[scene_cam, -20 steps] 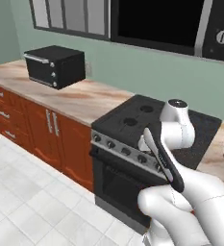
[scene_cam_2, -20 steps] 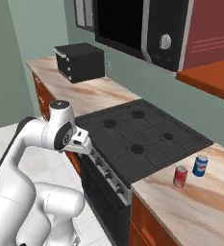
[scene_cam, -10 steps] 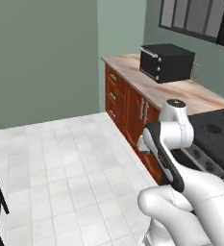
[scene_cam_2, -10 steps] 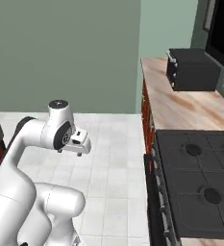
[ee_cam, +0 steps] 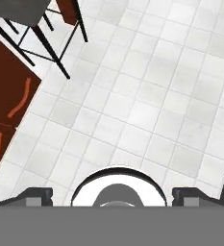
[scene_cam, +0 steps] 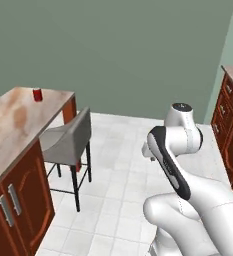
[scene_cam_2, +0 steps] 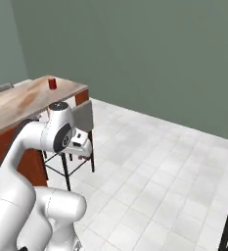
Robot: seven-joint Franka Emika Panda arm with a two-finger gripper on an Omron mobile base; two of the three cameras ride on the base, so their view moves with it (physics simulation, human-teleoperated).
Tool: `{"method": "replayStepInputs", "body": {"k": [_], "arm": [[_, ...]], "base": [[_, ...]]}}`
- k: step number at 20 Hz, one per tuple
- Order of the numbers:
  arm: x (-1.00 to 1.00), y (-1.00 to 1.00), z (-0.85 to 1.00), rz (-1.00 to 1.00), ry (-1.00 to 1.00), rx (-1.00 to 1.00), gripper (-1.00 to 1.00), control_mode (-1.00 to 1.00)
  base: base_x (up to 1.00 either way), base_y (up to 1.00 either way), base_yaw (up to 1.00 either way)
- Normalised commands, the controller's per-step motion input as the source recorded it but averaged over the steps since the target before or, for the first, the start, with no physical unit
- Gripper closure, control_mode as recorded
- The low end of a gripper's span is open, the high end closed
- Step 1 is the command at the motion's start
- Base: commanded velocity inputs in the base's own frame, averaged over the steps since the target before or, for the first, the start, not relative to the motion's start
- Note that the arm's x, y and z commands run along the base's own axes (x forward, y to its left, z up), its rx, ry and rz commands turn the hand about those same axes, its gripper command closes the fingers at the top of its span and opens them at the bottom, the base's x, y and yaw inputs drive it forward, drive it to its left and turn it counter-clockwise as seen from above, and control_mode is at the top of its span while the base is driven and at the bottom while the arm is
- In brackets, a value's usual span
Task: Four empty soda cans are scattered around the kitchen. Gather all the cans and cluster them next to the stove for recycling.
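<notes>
I have turned from the stove; a red soda can (scene_cam: 37, 94) now sits on the surface (scene_cam: 13, 125) ahead, my gripper (ee_cam: 112, 194) spread empty.

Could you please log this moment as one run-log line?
gripper: open, empty | red soda can: upright on island counter | stool: beside counter

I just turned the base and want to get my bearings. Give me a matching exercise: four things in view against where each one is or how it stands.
Things:
1. small red soda can
2. grey-seated stool with black legs
3. two-finger gripper
4. beige marbled counter

Place or state:
A. open, held over the white tiled floor
B. standing beside the counter's end
C. on top of reddish-brown cabinets
D. near the counter's far end

Pairs: 1-D, 2-B, 3-A, 4-C
</notes>
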Motion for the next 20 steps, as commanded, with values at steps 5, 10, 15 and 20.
{"method": "replayStepInputs", "body": {"k": [5,10,15,20], "arm": [[0.0,0.0,0.0,0.0,0.0,0.0,-1.0,1.0],[0.0,0.0,0.0,0.0,0.0,0.0,-1.0,1.0],[0.0,0.0,0.0,0.0,0.0,0.0,-1.0,1.0],[0.0,0.0,0.0,0.0,0.0,0.0,-1.0,1.0]], "base": [[0.49,-0.25,0.69],[0.38,-0.62,0.52],[0.54,-0.81,0.43],[0.58,-0.87,0.41]]}}
